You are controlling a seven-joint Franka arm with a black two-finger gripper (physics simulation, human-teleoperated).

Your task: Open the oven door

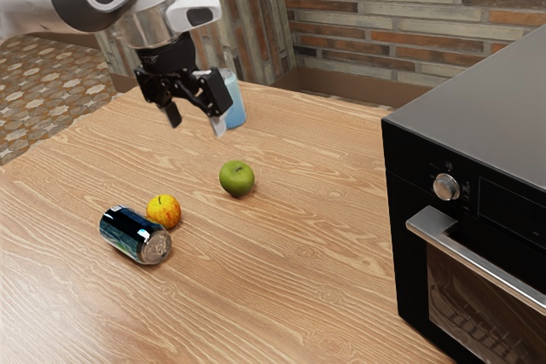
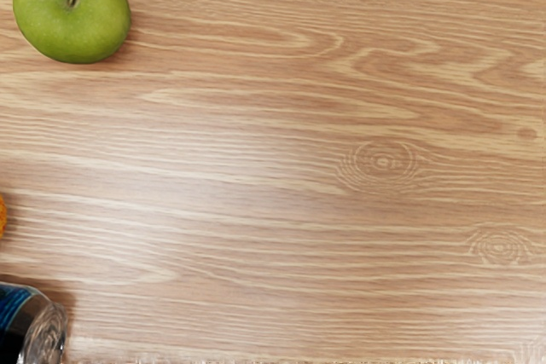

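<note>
In the exterior view my gripper (image 1: 198, 124) hangs above the table toward the upper left, its two fingers apart with nothing between them. The black oven (image 1: 409, 228) stands at the exterior view's right, well away from the gripper. Its door (image 1: 478, 309) is shut, with a dark glass window and a silver bar handle (image 1: 486, 263) along the top. A round silver knob (image 1: 445, 187) sits above the handle.
A green apple (image 1: 237, 178) (image 2: 72, 9), a yellow-orange fruit (image 1: 164, 211) and a dark can lying on its side (image 1: 135, 234) (image 2: 34, 326) rest on the wooden table (image 1: 281, 296). A light-blue object (image 1: 234, 101) stands behind the gripper.
</note>
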